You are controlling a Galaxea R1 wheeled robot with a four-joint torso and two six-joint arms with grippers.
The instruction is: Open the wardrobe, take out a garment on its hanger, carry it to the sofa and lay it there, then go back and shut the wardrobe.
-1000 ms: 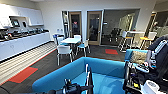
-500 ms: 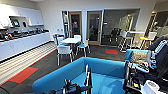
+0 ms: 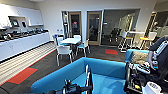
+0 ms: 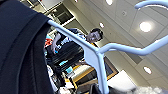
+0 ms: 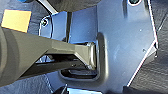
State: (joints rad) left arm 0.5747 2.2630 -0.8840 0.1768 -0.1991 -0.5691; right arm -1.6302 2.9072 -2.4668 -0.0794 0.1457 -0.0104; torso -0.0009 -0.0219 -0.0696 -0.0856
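The bright blue sofa [image 3: 72, 72] stands right in front of me, its seat [image 3: 107, 83] bare. My left gripper [image 3: 75, 88] sits low at the near edge of the head view, just in front of the sofa. From it rises the thin white hanger [image 3: 87, 75]. In the left wrist view the hanger [image 4: 100, 53] crosses close up, and the black garment [image 4: 20, 50] hangs limp from one of its arms. The gripper is shut on the hanger near its neck.
A person with a control rig [image 3: 160, 57] stands close at my right, also in the left wrist view [image 4: 75, 45]. A smaller blue seat with a brown cushion [image 3: 138, 57] sits behind the sofa. White table and chairs [image 3: 70, 43] stand mid-room, and a kitchen counter [image 3: 22, 43] runs along the left.
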